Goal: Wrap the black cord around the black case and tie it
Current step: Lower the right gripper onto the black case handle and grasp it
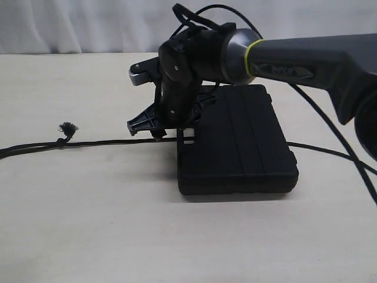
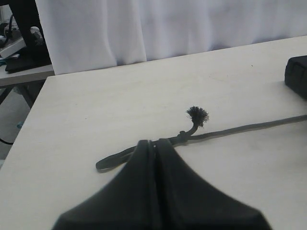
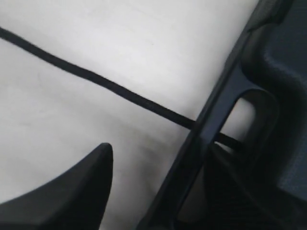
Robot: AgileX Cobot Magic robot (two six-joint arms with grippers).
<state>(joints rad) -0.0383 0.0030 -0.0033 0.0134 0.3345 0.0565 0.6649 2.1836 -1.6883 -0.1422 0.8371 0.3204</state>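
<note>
The black case lies flat on the table, and its corner shows in the left wrist view. The black cord runs taut from the left edge to the case's handle and passes under the handle and the case. Its tufted end sticks up near a knot. My right gripper hangs open at the case's left side, just above the cord, with one finger over bare table. My left gripper is out of the exterior view; its jaws are shut on nothing.
More of the cord trails off the case's right side toward the table edge. The right arm's cable hangs over that side. A white curtain stands behind the table's far edge.
</note>
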